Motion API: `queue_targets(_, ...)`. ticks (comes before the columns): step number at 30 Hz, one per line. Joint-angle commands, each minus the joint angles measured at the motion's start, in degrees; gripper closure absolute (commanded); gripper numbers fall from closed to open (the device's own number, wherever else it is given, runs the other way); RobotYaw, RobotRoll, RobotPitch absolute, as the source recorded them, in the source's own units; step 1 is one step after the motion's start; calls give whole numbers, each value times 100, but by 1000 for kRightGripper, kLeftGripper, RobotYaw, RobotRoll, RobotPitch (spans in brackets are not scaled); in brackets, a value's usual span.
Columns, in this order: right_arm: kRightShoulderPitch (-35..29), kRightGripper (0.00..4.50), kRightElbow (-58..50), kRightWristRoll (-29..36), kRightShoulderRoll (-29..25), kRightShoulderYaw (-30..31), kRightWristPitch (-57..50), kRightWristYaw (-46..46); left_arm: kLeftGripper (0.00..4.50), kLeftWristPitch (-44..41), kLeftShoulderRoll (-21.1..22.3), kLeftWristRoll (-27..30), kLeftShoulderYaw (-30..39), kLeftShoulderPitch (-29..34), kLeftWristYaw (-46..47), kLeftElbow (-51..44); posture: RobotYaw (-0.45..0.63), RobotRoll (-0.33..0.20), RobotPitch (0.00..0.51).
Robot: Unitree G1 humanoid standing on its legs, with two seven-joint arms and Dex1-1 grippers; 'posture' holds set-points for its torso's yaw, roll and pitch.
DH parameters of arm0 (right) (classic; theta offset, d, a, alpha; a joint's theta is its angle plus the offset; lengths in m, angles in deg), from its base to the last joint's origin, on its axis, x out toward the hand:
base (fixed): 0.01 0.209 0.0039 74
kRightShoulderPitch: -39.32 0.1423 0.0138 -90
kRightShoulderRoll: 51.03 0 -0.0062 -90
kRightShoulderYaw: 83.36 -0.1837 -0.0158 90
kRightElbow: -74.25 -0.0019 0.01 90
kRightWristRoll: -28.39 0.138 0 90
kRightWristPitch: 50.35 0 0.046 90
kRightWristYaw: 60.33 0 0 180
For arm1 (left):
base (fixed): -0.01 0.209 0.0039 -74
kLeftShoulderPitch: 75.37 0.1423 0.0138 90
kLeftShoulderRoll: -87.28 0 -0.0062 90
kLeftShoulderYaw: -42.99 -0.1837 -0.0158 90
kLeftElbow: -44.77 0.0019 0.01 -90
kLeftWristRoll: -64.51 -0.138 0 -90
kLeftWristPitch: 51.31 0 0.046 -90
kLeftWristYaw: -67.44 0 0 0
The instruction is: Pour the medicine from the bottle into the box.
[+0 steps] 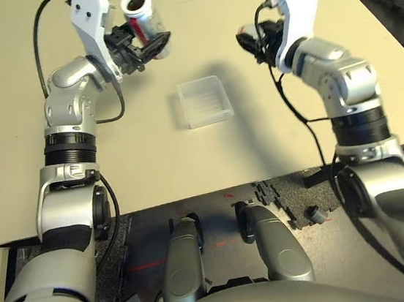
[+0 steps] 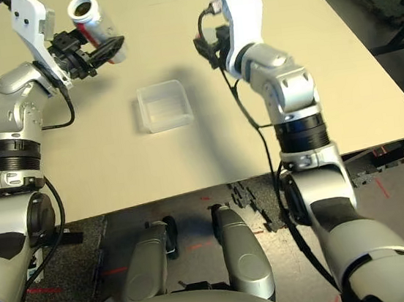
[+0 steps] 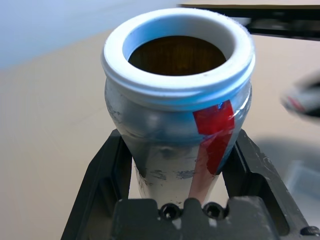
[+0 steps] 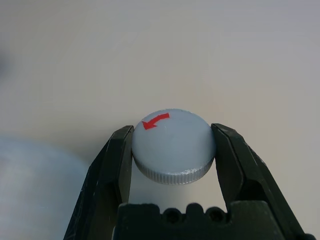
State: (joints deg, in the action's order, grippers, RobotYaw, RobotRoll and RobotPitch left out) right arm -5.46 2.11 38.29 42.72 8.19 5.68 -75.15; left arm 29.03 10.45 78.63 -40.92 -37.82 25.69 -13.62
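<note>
Nearest you on the counter (image 1: 26, 158) sits the box (image 1: 204, 101), empty, between the two arms. Farther off, your left jaws (image 1: 146, 41) clamp the bottle (image 1: 144, 18) in the air, mouth open and tipped up, left of and beyond the box. You must carry it right and nearer before tipping. Your right jaws (image 4: 172, 145) pinch the cap (image 4: 173, 145).

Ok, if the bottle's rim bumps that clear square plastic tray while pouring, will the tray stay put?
Probably not. The shallow clear plastic tray looks thin-walled and empty, so likely light. It lies loose on the smooth beige table, so a nudge would likely slide it. Its low, wide form makes tipping unlikely.
</note>
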Motion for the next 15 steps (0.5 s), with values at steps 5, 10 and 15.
queue_targets(5,78,1924,1377,-394,116,-83,1075,239,1743,91,13,-182,118,530,504,-94,56,0,202)
queue_targets(10,277,1924,1985,-485,109,-117,1542,266,1743,252,-5,-281,96,609,699,132,57,0,199)
queue_targets(15,297,0,1726,-453,21,-187,1485,228,1743,488,-12,-405,102,436,910,533,50,0,195)
